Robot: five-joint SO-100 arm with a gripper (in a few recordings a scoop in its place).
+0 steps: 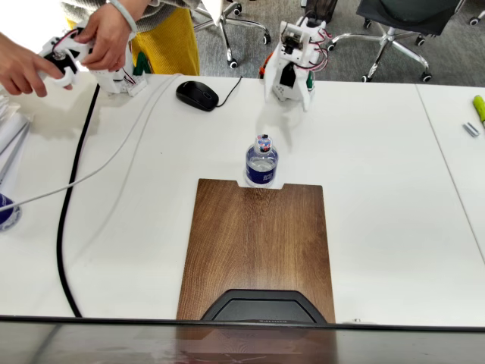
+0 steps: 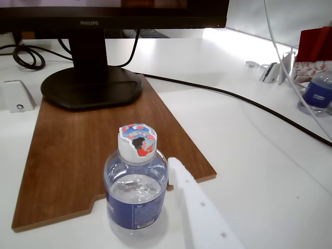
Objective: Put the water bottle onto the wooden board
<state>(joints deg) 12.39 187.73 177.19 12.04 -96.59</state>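
Note:
The water bottle (image 1: pixel 261 163) stands upright on the white table, in the small notch of the wooden board's (image 1: pixel 258 235) far short edge. My gripper (image 1: pixel 292 92) hangs at the table's far side, well behind the bottle, open and holding nothing. In the wrist view the bottle (image 2: pixel 136 194) is close at the lower centre, with its red and blue cap up. One white finger (image 2: pixel 199 212) reaches in just to its right without touching it. The board (image 2: pixel 88 150) stretches away behind the bottle.
A monitor's black foot (image 2: pixel 91 85) stands on the board's other end (image 1: pixel 258 307). A black mouse (image 1: pixel 197 95) and cables (image 1: pixel 72 182) lie at the back left, where a person's hands (image 1: pixel 106 34) show. Another small bottle (image 2: pixel 317 92) stands off to one side.

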